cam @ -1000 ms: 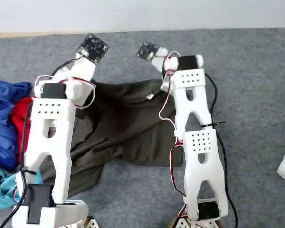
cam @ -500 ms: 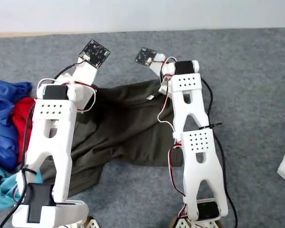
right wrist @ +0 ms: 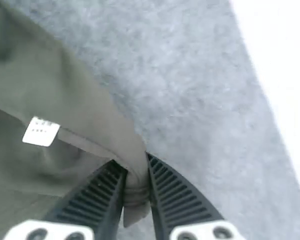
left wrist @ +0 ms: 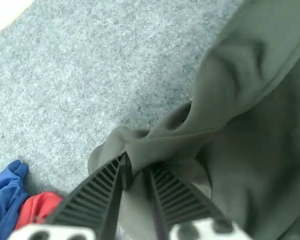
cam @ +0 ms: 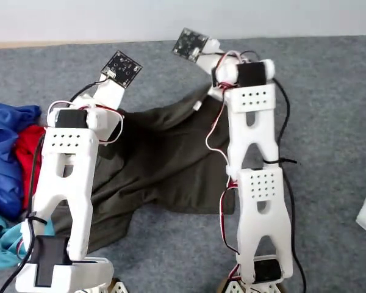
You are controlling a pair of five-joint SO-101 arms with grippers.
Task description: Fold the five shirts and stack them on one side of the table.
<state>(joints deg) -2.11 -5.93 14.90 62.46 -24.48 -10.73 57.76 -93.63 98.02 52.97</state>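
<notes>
Pinching the olive shirt (cam: pixel 161 165) lying mid-table (cam: pixel 329 122), the left gripper (left wrist: pixel 136 169) clamps a bunched fold and the right gripper (right wrist: pixel 135 167) clamps the edge near the label (right wrist: pixel 41 131); both bites look shallow; an uneven pull could slip one free and skew the fold.

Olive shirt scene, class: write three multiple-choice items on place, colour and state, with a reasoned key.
1. Where is the pile of other shirts? A) by the left arm B) by the right arm C) between the arms
2. What colour is the spread shirt? A) red B) olive C) blue
3. The right end effector is: A) open B) shut on the shirt C) shut on nothing
Key: A, the pile lies outside the left arm; B, every view shows olive cloth; B, it pinches the shirt's edge.
</notes>
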